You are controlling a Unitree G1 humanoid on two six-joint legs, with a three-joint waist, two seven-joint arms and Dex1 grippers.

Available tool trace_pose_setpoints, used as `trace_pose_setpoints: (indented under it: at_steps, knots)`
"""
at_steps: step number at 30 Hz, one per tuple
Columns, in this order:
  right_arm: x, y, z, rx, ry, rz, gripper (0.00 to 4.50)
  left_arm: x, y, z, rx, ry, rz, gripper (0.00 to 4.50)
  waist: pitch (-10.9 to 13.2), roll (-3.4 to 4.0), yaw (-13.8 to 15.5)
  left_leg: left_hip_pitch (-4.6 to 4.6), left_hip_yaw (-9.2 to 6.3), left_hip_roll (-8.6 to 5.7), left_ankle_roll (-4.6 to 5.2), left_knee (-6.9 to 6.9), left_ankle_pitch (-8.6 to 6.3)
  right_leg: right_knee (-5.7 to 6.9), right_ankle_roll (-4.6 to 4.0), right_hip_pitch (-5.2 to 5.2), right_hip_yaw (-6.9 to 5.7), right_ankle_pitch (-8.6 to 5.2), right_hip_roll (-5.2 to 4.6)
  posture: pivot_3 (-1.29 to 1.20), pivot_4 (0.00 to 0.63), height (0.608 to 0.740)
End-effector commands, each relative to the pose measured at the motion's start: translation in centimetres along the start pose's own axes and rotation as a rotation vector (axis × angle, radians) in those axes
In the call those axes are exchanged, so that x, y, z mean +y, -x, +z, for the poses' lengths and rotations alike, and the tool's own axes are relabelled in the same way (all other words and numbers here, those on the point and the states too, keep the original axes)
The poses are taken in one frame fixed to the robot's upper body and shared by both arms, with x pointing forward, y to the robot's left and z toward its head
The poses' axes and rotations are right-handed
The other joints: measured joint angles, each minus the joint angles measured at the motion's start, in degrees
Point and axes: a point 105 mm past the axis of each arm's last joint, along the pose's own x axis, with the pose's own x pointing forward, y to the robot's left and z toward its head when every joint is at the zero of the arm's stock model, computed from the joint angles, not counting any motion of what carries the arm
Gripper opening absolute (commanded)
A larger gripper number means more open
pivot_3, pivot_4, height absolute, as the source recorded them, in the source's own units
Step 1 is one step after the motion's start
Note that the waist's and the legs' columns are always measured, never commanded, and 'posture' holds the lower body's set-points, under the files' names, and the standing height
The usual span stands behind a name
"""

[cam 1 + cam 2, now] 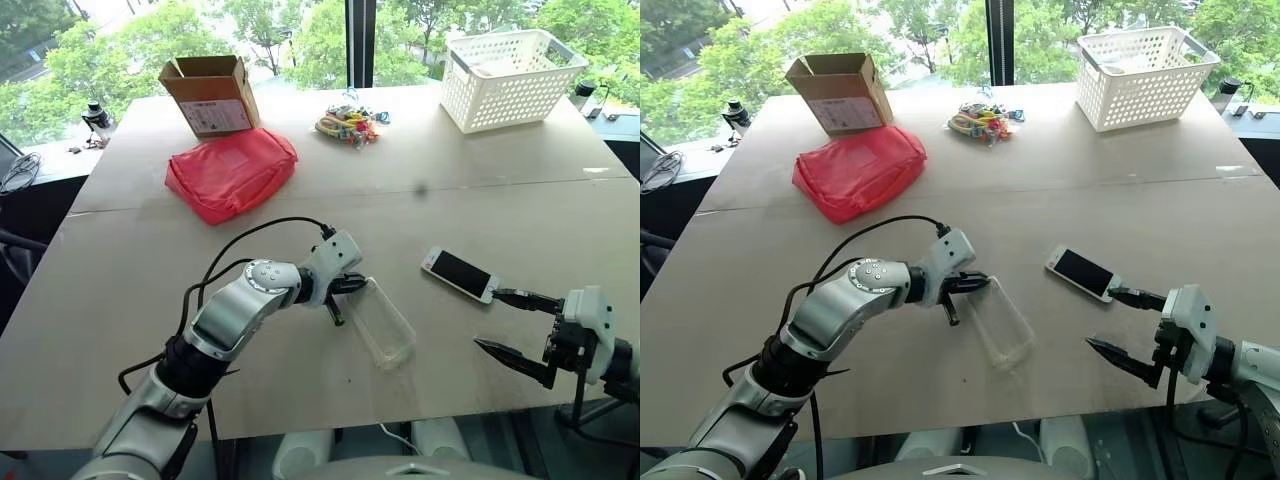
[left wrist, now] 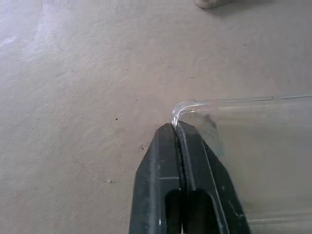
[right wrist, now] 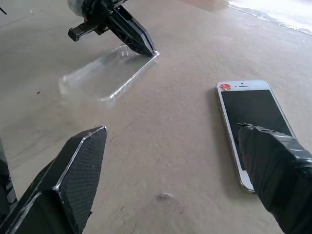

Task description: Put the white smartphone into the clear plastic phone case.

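- Step in hand, as I read it: securing the case before the phone goes in. My left gripper [image 2: 178,127] is pinched closed on a corner of the clear case [image 1: 383,323], rim caught between the two black fingers.
- Case lies flat on the table [image 1: 300,200] near the front edge, open side up as far as I can tell, long axis running diagonally away from the left gripper.
- White phone [image 1: 459,273] lies screen up on the table, well apart from the case, off to its right.
- My right gripper [image 1: 509,323] hangs spread wide and holds nothing; one fingertip sits just at the phone's near end. Touching or not, can't tell.
- Next move, my guess: left gripper has to let go of the case and reach over to take the phone while the right stays put.
- Left wrist view gives the pinch itself: fingers together, case corner bent up between the tips. Head views show just the gripper meeting the case end.
- Right wrist view gives the phone's dark screen and white border close up, plus the left gripper on the far case corner.
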Motion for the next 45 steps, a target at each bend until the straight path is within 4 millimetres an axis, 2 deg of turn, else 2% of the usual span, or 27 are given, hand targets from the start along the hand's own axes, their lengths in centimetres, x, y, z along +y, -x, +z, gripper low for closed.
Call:
trace_pose_setpoints:
  at_steps: [1,4,8,12,15,17,19,23,26,28,32,35,36,38,39,41,45]
  knots:
    - [0.2,-0.2,1.0,-0.029,0.044,0.011,4.5,0.0,-0.7,1.8,-0.088,-0.092,-0.059,0.05,0.01,-0.01,0.13,-0.01,0.0,0.0,0.0,0.0,0.0,0.0,0.0,0.0,0.0,0.0,0.0,0.0,0.15,0.74]
    - [0.2,-0.3,1.1,-0.033,0.047,0.014,4.5,0.8,-1.5,3.5,-0.153,-0.21,-0.105,0.05,0.01,-0.01,0.18,-0.04,0.0,-0.02,-0.01,0.0,0.0,-0.02,0.0,-0.02,-0.01,0.0,0.0,0.0,0.15,0.74]
    - [0.1,-0.5,1.2,-0.036,0.049,0.014,4.5,0.9,-1.9,6.5,-0.261,-0.37,-0.25,0.05,0.02,-0.02,0.53,-0.17,0.12,-0.07,-0.08,0.01,0.05,-0.05,-0.01,-0.12,-0.06,0.01,0.0,0.0,0.15,0.74]
    - [0.2,-0.4,1.1,-0.034,0.049,0.012,4.5,-1.0,-1.8,8.1,-0.298,-0.62,-0.535,0.05,0.02,-0.03,0.61,-0.23,0.32,-0.1,-0.24,0.01,0.14,-0.09,-0.01,-0.18,-0.05,0.01,-0.02,0.0,0.15,0.74]
    - [0.3,-0.5,1.1,-0.037,0.05,0.01,4.5,-2.9,-1.7,7.3,-0.259,-0.751,-0.79,0.05,0.02,-0.04,0.57,-0.28,0.39,-0.25,-0.23,-0.01,0.13,-0.18,0.0,-0.19,-0.05,0.01,-0.04,0.0,0.15,0.74]
    - [0.3,-0.4,1.2,-0.038,0.051,0.008,4.5,-3.7,-2.0,6.3,-0.215,-0.855,-0.893,0.05,0.04,-0.06,0.48,-0.29,0.42,-0.27,-0.16,0.0,0.1,-0.19,0.0,-0.19,-0.04,0.01,-0.04,0.0,0.15,0.74]
    - [0.4,-0.4,1.2,-0.037,0.051,0.005,4.5,-4.0,-2.4,5.5,-0.175,-0.95,-0.941,0.05,0.04,-0.07,0.42,-0.28,0.39,-0.27,0.01,0.0,0.0,-0.16,0.0,-0.19,-0.04,0.01,-0.04,0.0,0.15,0.74]
    - [0.7,-0.1,1.0,-0.034,0.046,-0.01,4.5,-4.2,-3.9,3.6,-0.021,-1.28,-1.042,0.05,0.08,-0.13,0.69,-0.28,0.34,-0.27,0.04,0.04,-0.01,-0.08,0.01,-0.18,-0.06,0.01,-0.03,0.0,0.15,0.74]
    - [0.9,-0.1,1.0,-0.038,0.041,-0.016,4.5,-4.3,-4.7,3.9,-0.001,-1.397,-1.063,0.05,0.09,-0.15,0.88,-0.32,0.36,-0.34,0.06,0.12,-0.02,-0.11,0.02,-0.16,-0.04,0.0,-0.04,0.0,0.15,0.74]
    - [1.1,-0.2,1.0,-0.039,0.039,-0.018,4.5,-4.6,-5.6,5.1,-0.026,-1.45,-1.027,0.05,0.09,-0.17,0.93,-0.34,0.37,-0.36,0.1,0.17,-0.04,-0.11,0.05,-0.15,-0.03,0.0,-0.05,0.0,0.15,0.74]
    - [1.1,-0.2,1.1,-0.041,0.041,-0.026,4.5,-5.4,-7.1,7.9,-0.15,-1.523,-0.882,1.22,0.11,-0.21,0.94,-0.39,0.29,-0.42,0.16,0.31,-0.07,-0.1,0.16,-0.13,-0.03,0.01,-0.05,0.0,0.15,0.74]
    - [1.1,0.0,1.1,-0.036,0.041,-0.032,4.5,-5.8,-7.3,10.4,-0.332,-1.488,-0.739,2.63,0.17,-0.3,0.88,-0.4,0.28,-0.43,0.18,0.36,-0.09,-0.09,0.23,-0.13,-0.01,0.02,-0.05,0.0,0.15,0.74]
    - [1.1,0.1,1.1,-0.035,0.04,-0.032,4.5,-5.7,-7.1,11.2,-0.383,-1.456,-0.699,3.27,0.17,-0.31,0.8,-0.42,0.23,-0.42,0.19,0.36,-0.09,-0.07,0.24,-0.15,-0.02,0.02,-0.05,0.0,0.15,0.74]
    - [1.1,0.1,1.0,-0.031,0.036,-0.028,4.5,-5.3,-6.8,12.4,-0.46,-1.358,-0.643,3.94,0.17,-0.3,0.6,-0.39,0.19,-0.42,0.18,0.36,-0.09,-0.04,0.24,-0.16,-0.01,0.02,-0.05,0.0,0.15,0.74]
    - [1.0,0.0,1.0,-0.031,0.037,-0.021,4.5,-4.7,-6.5,13.2,-0.498,-1.3,-0.596,4.44,0.17,-0.29,0.46,-0.39,0.19,-0.42,0.18,0.36,-0.09,-0.02,0.24,-0.17,-0.01,0.02,-0.05,0.0,0.15,0.74]
    - [0.9,-0.2,1.1,-0.034,0.038,-0.013,4.5,-3.6,-5.9,14.1,-0.529,-1.2,-0.536,4.48,0.17,-0.29,0.21,-0.37,0.17,-0.42,0.18,0.36,-0.09,0.01,0.24,-0.17,-0.01,0.02,-0.05,0.0,0.15,0.74]
    - [0.5,-0.5,1.1,-0.037,0.042,0.003,4.5,-1.1,-4.5,12.5,-0.492,-1.012,-0.487,4.48,0.14,-0.26,-0.86,-0.3,0.04,-0.42,0.18,0.37,-0.09,0.1,0.23,-0.16,0.02,0.02,-0.05,0.0,0.15,0.74]
